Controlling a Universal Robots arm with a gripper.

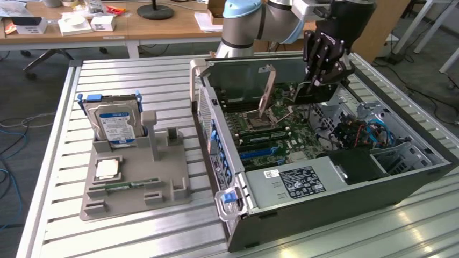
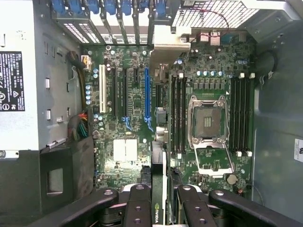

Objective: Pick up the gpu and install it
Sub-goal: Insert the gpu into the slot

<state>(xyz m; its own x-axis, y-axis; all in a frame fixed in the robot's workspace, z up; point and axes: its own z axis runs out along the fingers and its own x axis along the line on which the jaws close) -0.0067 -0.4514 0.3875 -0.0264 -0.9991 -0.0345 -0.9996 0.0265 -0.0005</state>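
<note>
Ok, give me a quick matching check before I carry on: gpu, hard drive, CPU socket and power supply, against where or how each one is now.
1 gpu
2 hard drive
3 CPU socket
4 power supply

a upright in the grey holder
b open and empty on the motherboard
c clamped in the gripper above the case
d inside the case, carrying a black label

Pairs: 1-c, 2-a, 3-b, 4-d

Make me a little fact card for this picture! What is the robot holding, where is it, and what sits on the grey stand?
pincer: shut on the gpu
gpu position: held edge-down over the motherboard
computer case: lying open
grey stand: beside the case, holds the hard drive upright
</note>
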